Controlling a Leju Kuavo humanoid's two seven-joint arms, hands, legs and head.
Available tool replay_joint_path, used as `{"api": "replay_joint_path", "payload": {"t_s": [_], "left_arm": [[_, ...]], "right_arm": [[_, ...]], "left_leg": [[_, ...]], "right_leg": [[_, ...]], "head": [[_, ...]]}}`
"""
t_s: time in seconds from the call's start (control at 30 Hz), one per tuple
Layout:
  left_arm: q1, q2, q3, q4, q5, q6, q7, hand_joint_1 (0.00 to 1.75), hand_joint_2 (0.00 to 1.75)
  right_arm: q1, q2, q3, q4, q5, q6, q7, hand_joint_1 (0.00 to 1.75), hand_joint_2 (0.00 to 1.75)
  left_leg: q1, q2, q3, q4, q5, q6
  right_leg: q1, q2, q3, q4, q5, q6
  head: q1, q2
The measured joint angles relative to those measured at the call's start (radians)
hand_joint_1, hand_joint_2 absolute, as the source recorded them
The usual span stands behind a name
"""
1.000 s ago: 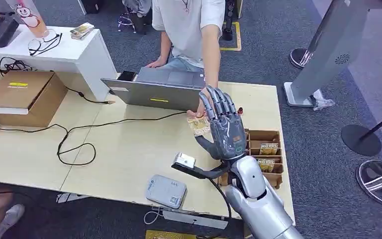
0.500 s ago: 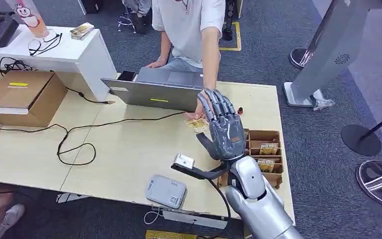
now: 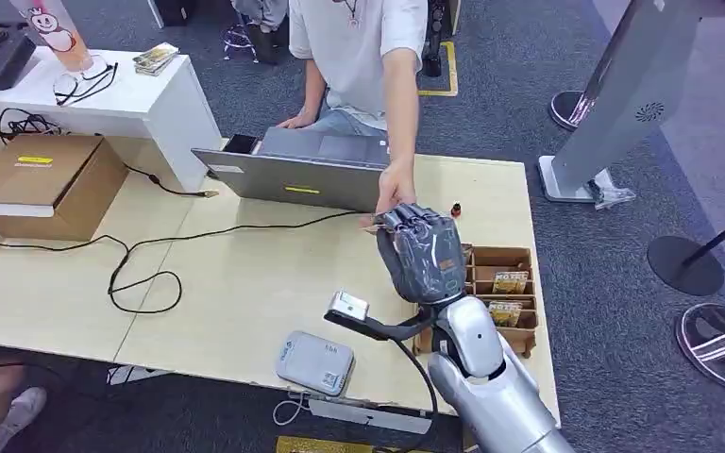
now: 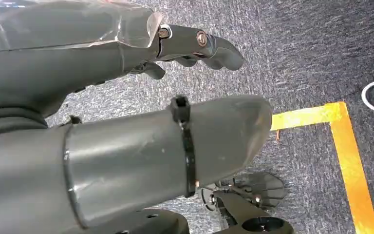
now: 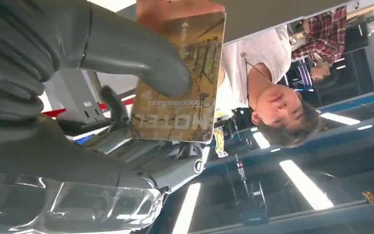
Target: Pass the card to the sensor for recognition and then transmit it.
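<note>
**Card at the handover**

While my right hand sits centre-right of the head frame over the table, its fingers curl round the card, thumb pressed across the face. A person's hand meets mine just above it, at the laptop. Lower centre lies the sensor; the card tray stands right of my wrist. My left hand hangs over carpet, fingers nearly straight, holding nothing.

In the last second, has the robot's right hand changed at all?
Yes. The right hand stayed beside the laptop, but its fingers, spread upward before, have curled down over the card at the person's hand.
</note>
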Motion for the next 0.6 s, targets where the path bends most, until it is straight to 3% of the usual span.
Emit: {"api": "replay_joint_path", "payload": {"t_s": [0.6], "left_arm": [[0.000,0.000,0.000,0.000,0.004,0.002,-0.003,0.00,0.00]], "right_arm": [[0.000,0.003,0.000,0.000,-0.006,0.023,0.000,1.75,1.75]], "left_leg": [[0.000,0.000,0.000,0.000,0.000,0.000]], "right_leg": [[0.000,0.000,0.000,0.000,0.000,0.000]], "head": [[0.000,0.000]]}}
